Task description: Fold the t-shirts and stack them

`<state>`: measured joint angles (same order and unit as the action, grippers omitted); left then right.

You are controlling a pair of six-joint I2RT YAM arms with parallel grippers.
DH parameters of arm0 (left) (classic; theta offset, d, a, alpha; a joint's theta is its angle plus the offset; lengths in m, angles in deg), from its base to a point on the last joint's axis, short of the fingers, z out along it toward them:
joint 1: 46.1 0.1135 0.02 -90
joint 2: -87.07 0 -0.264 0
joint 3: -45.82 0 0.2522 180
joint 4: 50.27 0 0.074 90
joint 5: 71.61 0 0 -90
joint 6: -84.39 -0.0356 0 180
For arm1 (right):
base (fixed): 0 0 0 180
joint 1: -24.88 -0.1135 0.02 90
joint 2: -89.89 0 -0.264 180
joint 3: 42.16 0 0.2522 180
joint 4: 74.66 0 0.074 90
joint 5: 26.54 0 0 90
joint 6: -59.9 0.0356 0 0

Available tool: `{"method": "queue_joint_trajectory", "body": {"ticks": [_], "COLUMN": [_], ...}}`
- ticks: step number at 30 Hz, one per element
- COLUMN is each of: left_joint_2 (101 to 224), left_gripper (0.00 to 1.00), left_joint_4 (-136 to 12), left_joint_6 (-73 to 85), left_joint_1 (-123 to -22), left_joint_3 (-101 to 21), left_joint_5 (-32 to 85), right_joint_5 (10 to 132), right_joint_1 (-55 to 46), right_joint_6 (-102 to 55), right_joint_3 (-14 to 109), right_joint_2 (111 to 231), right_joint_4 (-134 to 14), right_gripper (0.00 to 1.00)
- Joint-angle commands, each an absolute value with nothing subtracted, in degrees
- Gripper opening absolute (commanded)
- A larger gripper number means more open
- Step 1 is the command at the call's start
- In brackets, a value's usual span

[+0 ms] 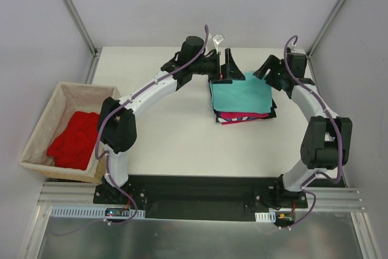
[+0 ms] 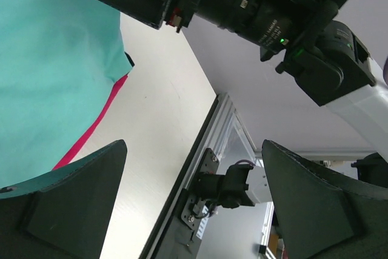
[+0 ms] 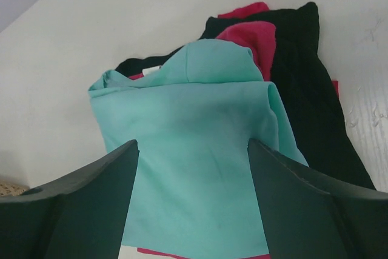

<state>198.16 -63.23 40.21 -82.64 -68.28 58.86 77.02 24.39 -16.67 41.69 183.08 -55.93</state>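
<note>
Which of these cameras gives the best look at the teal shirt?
The top view: the teal shirt lies nearly whole, folded flat atop the stack. The right wrist view shows it close up, but the right tool's fingers hide its near corners. The left wrist view catches only one side of it.

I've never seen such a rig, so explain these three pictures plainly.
Two robot arms stand at the near edge of the table, each with a two-finger gripper. One picture looks down from above; the other two come from wrist cameras, the dark wedges being the fingers. On the table is a stack of shirts: teal shirt on top, magenta shirt and black shirt beneath. A basket at the left holds a red shirt. The left gripper and right gripper are open at the stack, holding nothing.
</note>
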Motion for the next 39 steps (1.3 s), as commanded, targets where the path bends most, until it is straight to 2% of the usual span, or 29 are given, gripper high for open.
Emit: {"method": "queue_joint_trajectory", "body": {"ticks": [1,18,39], "left_joint_2": [199.0,199.0,198.4], "left_gripper": [0.94,0.94,0.94], "left_joint_4": [-62.2,-62.2,-61.9], "left_joint_6": [39.0,37.5,37.2], "left_joint_1": [-82.6,-83.7,-84.9], "left_joint_3": [-68.1,-65.2,-62.8], "left_joint_5": [60.2,61.5,60.1], "right_joint_5": [80.2,82.8,83.7], "right_joint_1": [24.8,27.5,25.1], "right_joint_6": [-15.6,-14.2,-12.7], "right_joint_3": [46.1,53.2,43.1], "right_joint_2": [186.4,199.1,198.6], "right_joint_4": [-58.3,-62.3,-66.3], "right_gripper": [0.77,0.76,0.76]}}
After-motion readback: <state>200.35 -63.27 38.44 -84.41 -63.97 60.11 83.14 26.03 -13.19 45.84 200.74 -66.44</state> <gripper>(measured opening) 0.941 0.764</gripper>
